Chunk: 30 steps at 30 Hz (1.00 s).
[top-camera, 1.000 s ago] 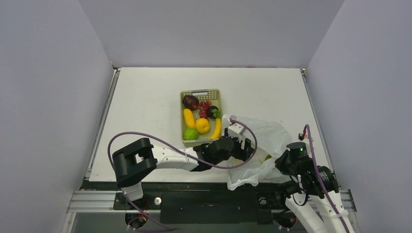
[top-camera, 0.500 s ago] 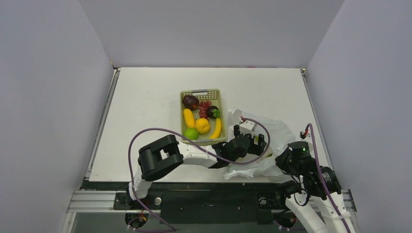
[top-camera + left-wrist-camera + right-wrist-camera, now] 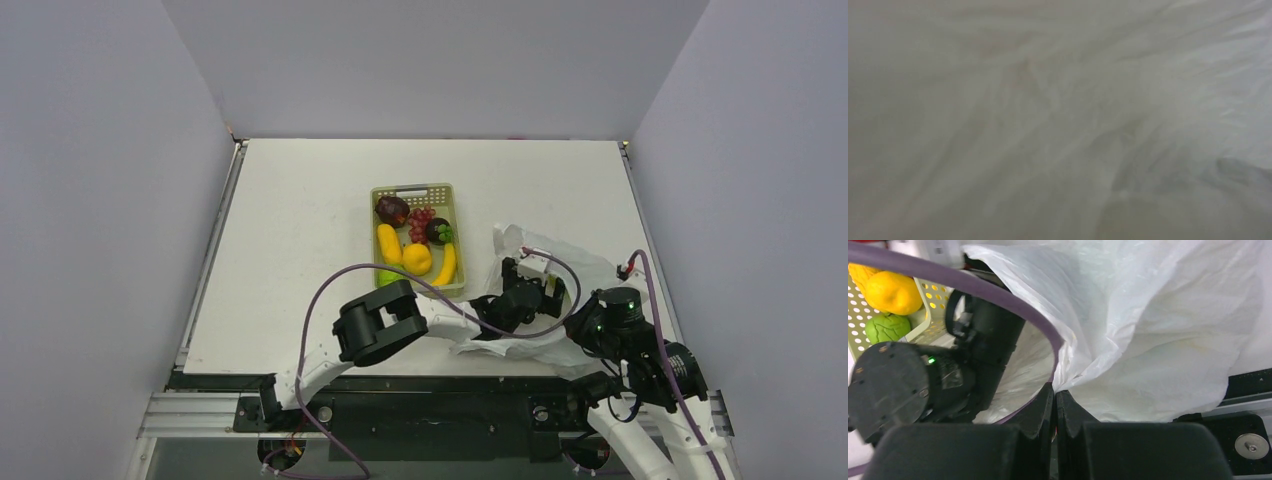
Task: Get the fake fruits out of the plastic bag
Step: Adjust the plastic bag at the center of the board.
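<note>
We are looking into a robotics lab test cell. Plain pale panels [image 3: 420, 60] are walling in a white tabletop [image 3: 300, 220] on the left, right and far sides. A left arm [image 3: 380, 325] and a right arm [image 3: 640, 345] are standing bolted by an aluminium rail [image 3: 200, 410] along the near edge, and purple cables [image 3: 963, 284] are looping off them.

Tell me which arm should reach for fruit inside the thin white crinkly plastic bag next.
Left. The left gripper is inside the thin white plastic bag; the right gripper is shut on its edge, holding it.
</note>
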Each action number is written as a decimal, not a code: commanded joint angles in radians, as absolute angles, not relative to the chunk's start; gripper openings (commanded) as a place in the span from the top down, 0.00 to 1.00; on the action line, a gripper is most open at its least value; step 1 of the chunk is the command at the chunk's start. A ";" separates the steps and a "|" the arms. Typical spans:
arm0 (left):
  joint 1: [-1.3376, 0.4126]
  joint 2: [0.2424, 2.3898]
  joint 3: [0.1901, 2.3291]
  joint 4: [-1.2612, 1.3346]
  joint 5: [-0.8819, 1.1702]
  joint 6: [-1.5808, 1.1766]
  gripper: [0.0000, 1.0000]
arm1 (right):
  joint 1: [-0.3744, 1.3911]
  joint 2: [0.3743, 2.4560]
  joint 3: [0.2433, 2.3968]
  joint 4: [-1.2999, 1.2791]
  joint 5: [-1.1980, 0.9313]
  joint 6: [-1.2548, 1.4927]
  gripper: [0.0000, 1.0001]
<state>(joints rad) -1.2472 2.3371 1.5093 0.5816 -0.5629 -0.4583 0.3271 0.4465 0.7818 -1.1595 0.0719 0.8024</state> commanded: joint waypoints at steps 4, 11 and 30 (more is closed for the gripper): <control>-1.212 2.425 1.627 0.582 -0.429 -0.461 0.09 | 0.327 0.456 0.816 -1.132 0.042 0.751 1.00; -1.195 2.393 1.627 0.584 -0.435 -0.379 0.32 | 0.326 0.449 0.811 -1.134 0.031 0.739 1.00; -1.188 1.710 0.953 0.611 -0.632 -0.301 0.56 | 0.327 0.420 0.576 -0.542 -0.533 0.640 1.00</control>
<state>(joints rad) -1.1744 1.8496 1.0157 0.5880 -0.5972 -0.2882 0.3271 0.4198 0.5728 -0.7475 -0.3584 0.6579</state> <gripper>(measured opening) 0.440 0.004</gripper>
